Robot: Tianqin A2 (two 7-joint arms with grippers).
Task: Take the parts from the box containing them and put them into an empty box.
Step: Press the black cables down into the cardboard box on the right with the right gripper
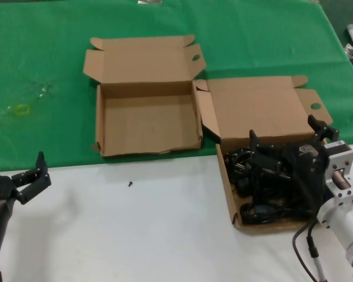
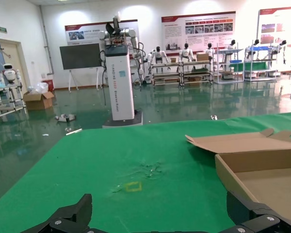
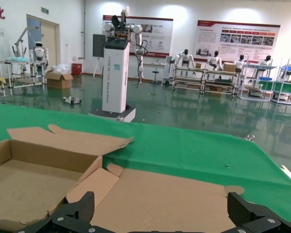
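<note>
The empty brown box (image 1: pixel 147 120) lies open on the green cloth, its lid folded back and one front corner ragged. It also shows in the left wrist view (image 2: pixel 266 177) and the right wrist view (image 3: pixel 24 179). To its right is the box containing the black power cords (image 1: pixel 254 211), with its plain lid panel (image 1: pixel 256 106) folded back; that panel also shows in the right wrist view (image 3: pixel 174 194). My right gripper (image 1: pixel 287 135) is open just above the cords and hides part of them; its fingers (image 3: pixel 80 208) hold nothing. My left gripper (image 1: pixel 36 176) is open and empty over the white table at the near left.
Green cloth (image 1: pixel 41 53) covers the far half of the table and the near half is white (image 1: pixel 135 235). A small black speck (image 1: pixel 130 184) lies on the white part. A yellow mark (image 1: pixel 22 109) is on the cloth at the left, also in the left wrist view (image 2: pixel 133 186).
</note>
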